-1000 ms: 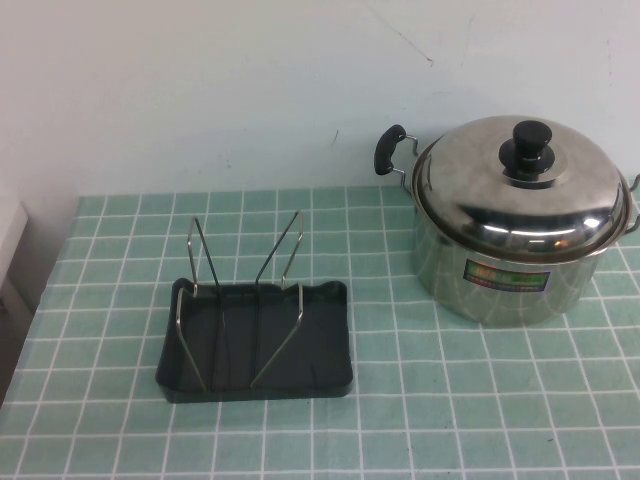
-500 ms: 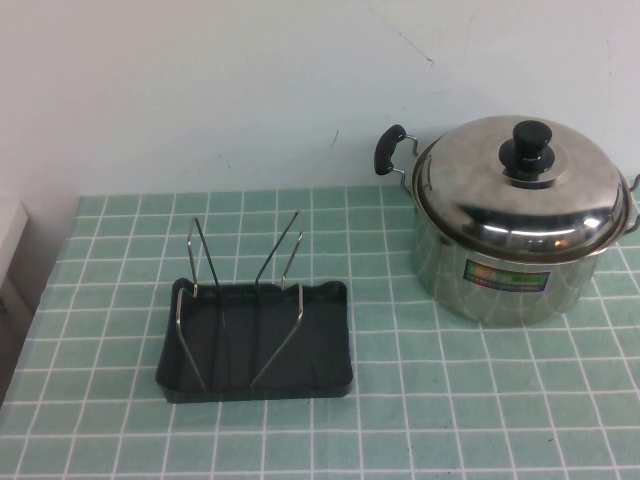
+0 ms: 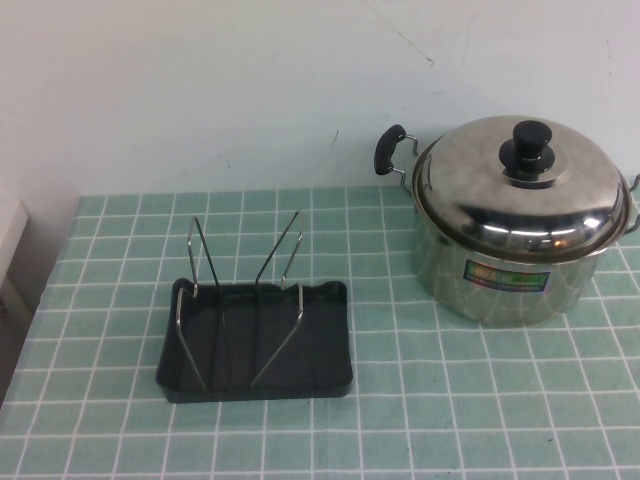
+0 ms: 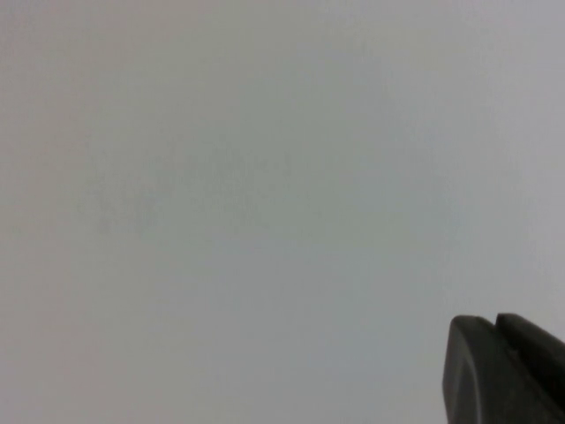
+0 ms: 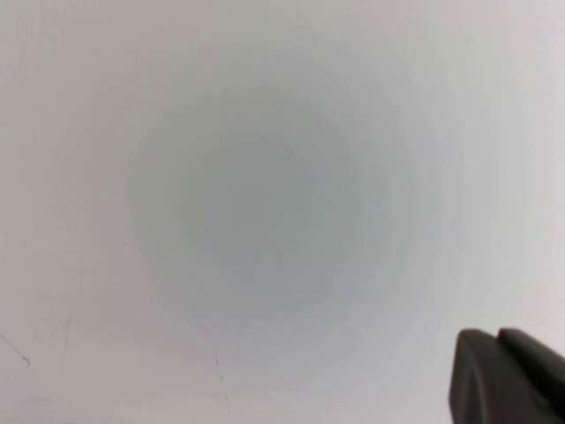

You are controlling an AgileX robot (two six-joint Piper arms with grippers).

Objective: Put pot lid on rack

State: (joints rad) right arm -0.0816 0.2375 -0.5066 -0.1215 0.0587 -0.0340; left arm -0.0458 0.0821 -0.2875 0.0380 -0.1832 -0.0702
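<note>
The shiny domed pot lid [image 3: 520, 185] with a black knob [image 3: 527, 146] sits on the steel pot [image 3: 505, 275] at the back right of the table. The black rack [image 3: 255, 340] with bent wire uprights [image 3: 280, 262] stands at the left centre, empty. Neither arm shows in the high view. My left gripper [image 4: 494, 322] shows only in the left wrist view, its two dark fingertips pressed together against a plain pale wall. My right gripper [image 5: 497, 336] shows the same way in the right wrist view, shut and empty.
The table has a green tiled cloth [image 3: 420, 400]. A white wall [image 3: 250, 90] rises right behind it. The pot's black side handle [image 3: 388, 148] sticks out to the left. A pale object [image 3: 10, 240] sits at the left edge.
</note>
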